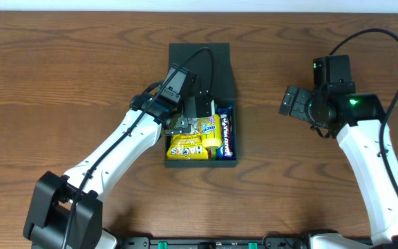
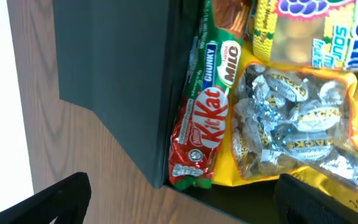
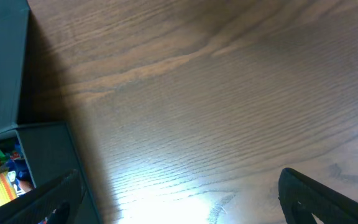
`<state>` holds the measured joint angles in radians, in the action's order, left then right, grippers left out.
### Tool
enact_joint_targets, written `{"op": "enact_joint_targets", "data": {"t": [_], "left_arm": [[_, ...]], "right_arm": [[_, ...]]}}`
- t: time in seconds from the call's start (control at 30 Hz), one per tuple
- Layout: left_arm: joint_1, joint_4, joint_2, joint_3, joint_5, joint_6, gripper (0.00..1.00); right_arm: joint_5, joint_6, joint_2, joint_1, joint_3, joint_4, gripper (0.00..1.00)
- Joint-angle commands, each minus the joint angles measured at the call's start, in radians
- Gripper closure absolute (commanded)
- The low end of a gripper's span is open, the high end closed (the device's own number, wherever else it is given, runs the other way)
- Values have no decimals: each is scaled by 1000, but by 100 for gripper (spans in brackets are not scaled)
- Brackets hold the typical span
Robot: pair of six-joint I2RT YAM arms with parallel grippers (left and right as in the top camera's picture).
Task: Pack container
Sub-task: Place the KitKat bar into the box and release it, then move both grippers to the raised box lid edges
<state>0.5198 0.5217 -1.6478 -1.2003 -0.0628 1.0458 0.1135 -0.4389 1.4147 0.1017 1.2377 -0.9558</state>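
Observation:
The container (image 1: pixel 200 163) is a dark box in the middle of the table with its flap lid (image 1: pixel 200 59) open toward the back. Inside lie a yellow Hacks candy bag (image 1: pixel 187 146), a yellow sour-candy packet (image 1: pixel 209 130) and a dark blue bar (image 1: pixel 226 135). The left wrist view shows the box wall (image 2: pixel 135 87), a red KitKat Chunky bar (image 2: pixel 199 124) along it and the Hacks bag (image 2: pixel 297 137). My left gripper (image 1: pixel 197 109) is open over the box's left back part, holding nothing. My right gripper (image 1: pixel 290 102) is open and empty above the table right of the box (image 3: pixel 39 155).
Brown wooden table (image 1: pixel 68 76) on all sides of the box. The right wrist view shows bare wood (image 3: pixel 229 93) with a bright glare patch near the bottom.

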Motion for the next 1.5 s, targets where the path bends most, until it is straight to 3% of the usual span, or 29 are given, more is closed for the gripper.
{"op": "enact_joint_targets", "data": {"t": [0.0, 0.07, 0.1, 0.13, 0.17, 0.2, 0.23, 0.27, 0.3, 0.4, 0.57, 0.63, 0.67, 0.73, 0.93, 1.27, 1.47], "left_arm": [[-2, -3, -2, -1, -22, -108, 5], [-2, -3, 3, -2, -53, -203, 5], [-3, -3, 8, -3, -58, -256, 0], [-4, -5, 12, -4, -67, -289, 13], [-6, -16, 14, -5, -87, -324, 45], [-12, -35, 14, -5, -136, -378, 94], [-20, -62, 14, -5, -201, -454, 94], [-36, -98, 14, -5, -256, -571, 94], [-50, -123, 14, -5, -271, -679, 94], [-92, -145, 14, -5, -269, -928, 94], [-133, -135, 13, -5, -266, -1092, 94], [-183, -122, 10, -5, -200, -1256, 94], [-238, -117, -2, -5, -63, -1348, 94], [-312, -120, -31, -5, 124, -1398, 94], [-460, -154, -196, -5, 451, -1496, 94], [-452, -328, -427, -21, 641, -1624, 94], [-434, -349, -489, -103, 695, -1655, 94]], "right_arm": [[14, 11, -1, -10, 10, 2, 1], [14, 10, -1, -10, 10, 5, 1], [14, 10, -1, -10, 10, 11, 1], [13, 11, 0, -10, 10, 20, 4], [13, 11, 3, -10, 10, 31, 16], [8, 11, 6, -10, 10, 44, 38], [-1, 11, 15, -9, 10, 60, 69], [-13, 11, 25, -9, 9, 77, 92], [-24, 11, 38, -9, 9, 95, 98], [-108, 53, 109, -9, 9, 165, 99], [-344, 129, 273, -9, 9, 286, 99], [-429, 129, 343, -9, 9, 336, 99], [-497, 129, 386, -10, 9, 370, 99], [-584, 129, 441, -10, 9, 419, 99], [-771, 101, 588, -9, 10, 569, 99], [-855, 20, 709, 9, 11, 693, 99], [-859, -22, 725, 33, 12, 756, 99]]}}
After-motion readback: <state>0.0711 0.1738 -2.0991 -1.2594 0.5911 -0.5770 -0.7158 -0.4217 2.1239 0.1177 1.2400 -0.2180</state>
